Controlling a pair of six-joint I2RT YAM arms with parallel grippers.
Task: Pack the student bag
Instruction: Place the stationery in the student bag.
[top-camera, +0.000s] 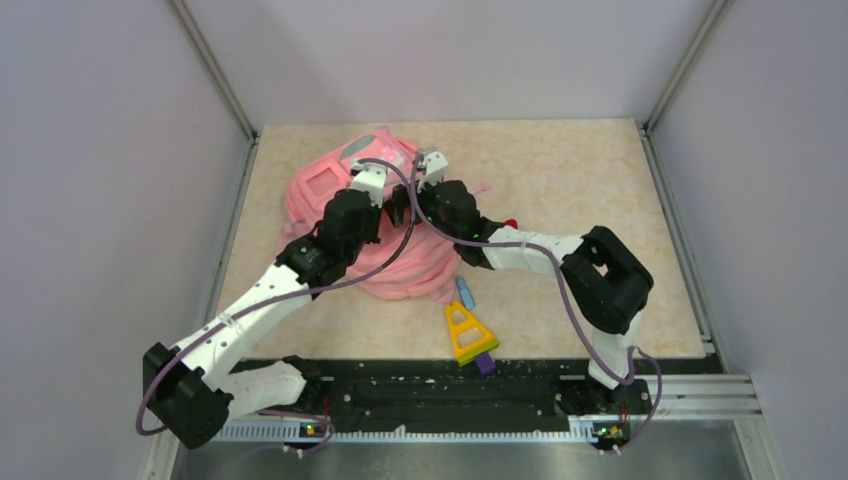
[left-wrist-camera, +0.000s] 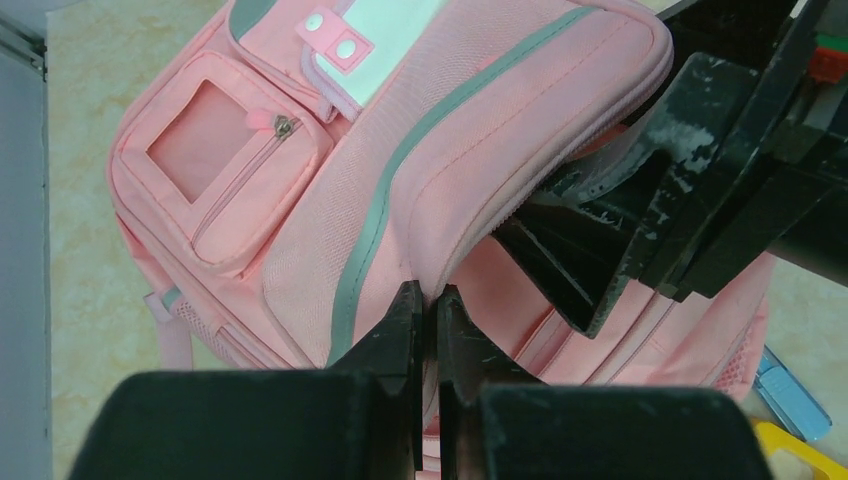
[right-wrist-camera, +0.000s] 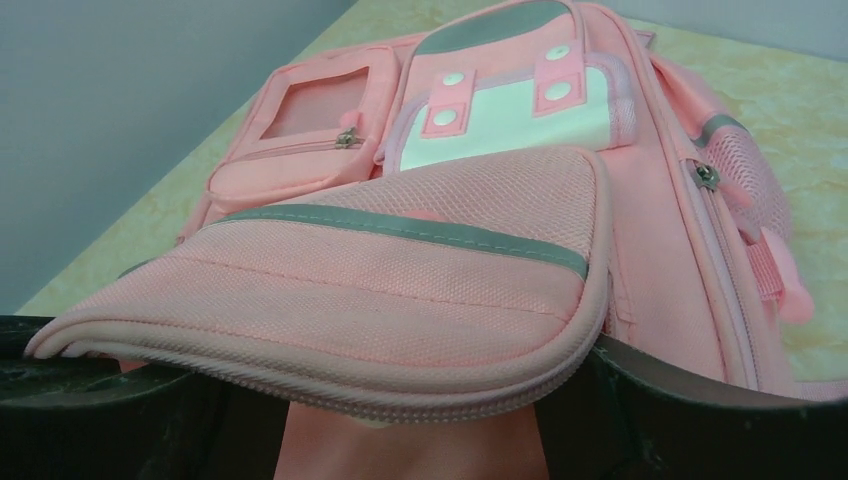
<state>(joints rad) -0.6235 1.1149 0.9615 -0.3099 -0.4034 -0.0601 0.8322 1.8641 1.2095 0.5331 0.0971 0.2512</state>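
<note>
The pink student bag (top-camera: 340, 190) lies at the back left of the table, front pockets up. In the left wrist view my left gripper (left-wrist-camera: 428, 297) is shut on the edge of the bag's opened zip flap (left-wrist-camera: 520, 120) and holds it raised. My right gripper (right-wrist-camera: 400, 420) is open, jaws spread wide, and pushed in under that flap (right-wrist-camera: 400, 270), with pink lining between the fingers. Its black fingers (left-wrist-camera: 600, 250) show in the left wrist view inside the opening. In the top view both grippers meet over the bag, the left (top-camera: 392, 207) beside the right (top-camera: 410, 200).
A yellow triangle ruler (top-camera: 468, 333), a small blue item (top-camera: 465, 292) and a purple item (top-camera: 485, 362) lie on the table just in front of the bag. A small red item (top-camera: 511, 222) sits right of the bag. Walls enclose the table on three sides.
</note>
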